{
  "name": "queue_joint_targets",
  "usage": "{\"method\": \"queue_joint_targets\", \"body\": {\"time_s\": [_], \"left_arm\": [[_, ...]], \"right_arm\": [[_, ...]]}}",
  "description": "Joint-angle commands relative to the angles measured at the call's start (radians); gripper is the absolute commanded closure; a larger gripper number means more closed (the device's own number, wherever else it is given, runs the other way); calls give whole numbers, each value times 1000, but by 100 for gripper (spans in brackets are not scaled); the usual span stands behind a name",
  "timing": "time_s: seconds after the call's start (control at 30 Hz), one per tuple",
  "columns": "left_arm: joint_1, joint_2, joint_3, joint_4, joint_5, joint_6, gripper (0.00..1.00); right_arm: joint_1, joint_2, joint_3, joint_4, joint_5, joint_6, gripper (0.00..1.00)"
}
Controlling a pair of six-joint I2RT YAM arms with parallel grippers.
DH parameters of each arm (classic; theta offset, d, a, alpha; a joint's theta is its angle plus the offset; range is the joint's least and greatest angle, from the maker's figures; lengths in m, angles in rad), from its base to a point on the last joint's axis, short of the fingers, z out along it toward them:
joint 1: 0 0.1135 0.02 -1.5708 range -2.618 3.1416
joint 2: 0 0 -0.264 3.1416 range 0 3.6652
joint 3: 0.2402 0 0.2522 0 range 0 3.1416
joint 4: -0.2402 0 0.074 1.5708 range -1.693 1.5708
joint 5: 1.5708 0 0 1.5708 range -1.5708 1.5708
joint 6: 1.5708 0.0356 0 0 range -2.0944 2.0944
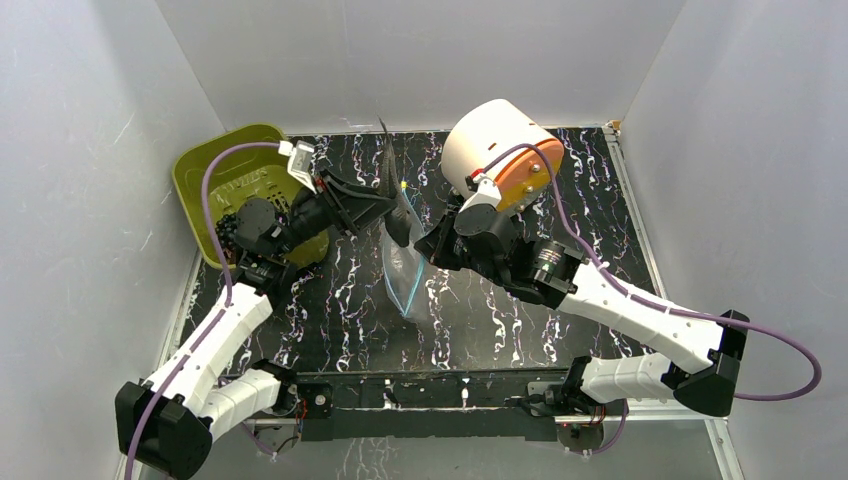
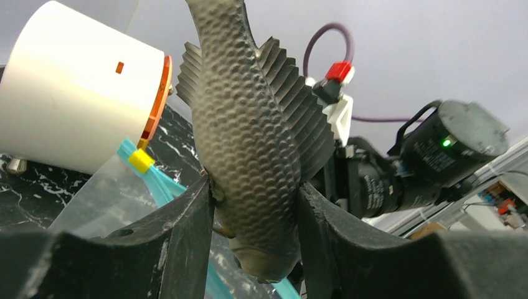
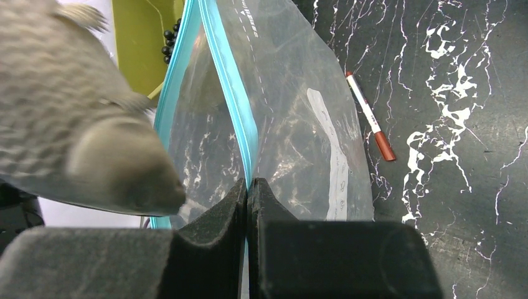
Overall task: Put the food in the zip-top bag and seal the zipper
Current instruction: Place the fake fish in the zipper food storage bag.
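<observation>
My left gripper (image 2: 255, 212) is shut on the grey fish (image 2: 255, 143), gripping near its head, tail up. In the top view the left gripper (image 1: 385, 205) holds the fish (image 1: 390, 170) over the mouth of the clear zip-top bag (image 1: 405, 275). My right gripper (image 3: 248, 187) is shut on one lip of the bag's teal-blue zipper (image 3: 233, 93) and holds the bag (image 3: 292, 124) up. The mouth stands open, and the fish's head (image 3: 93, 143) hangs right by it. A yellow slider (image 2: 141, 161) sits on the zipper's end. Dark grapes (image 3: 169, 38) lie in the basket.
The olive-green slotted basket (image 1: 215, 170) stands at the back left, behind the left arm. A white cylinder with an orange rim (image 1: 497, 150) stands at the back, right of the bag. A thin red-tipped pen (image 3: 370, 115) lies on the black marbled table beside the bag.
</observation>
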Motion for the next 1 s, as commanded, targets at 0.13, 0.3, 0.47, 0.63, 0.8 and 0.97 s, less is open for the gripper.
{"method": "queue_joint_targets", "body": {"time_s": [0.13,0.3,0.47,0.63,0.8,0.97], "left_arm": [[-23,-7,-95,181,109,145,94],[-31,-16,-102,135,154,221,92],[-36,-24,-105,111,186,251,86],[-40,-24,-121,121,216,251,58],[-41,-46,-71,-20,203,304,39],[-41,-79,-50,-63,163,285,34]], "right_arm": [[-4,-36,44,75,20,18,100],[-5,-56,41,80,34,17,100],[-6,-77,17,105,57,14,100],[-6,-87,15,127,58,10,100],[-6,-123,-11,145,80,3,100],[-6,-176,-68,199,84,16,100]]}}
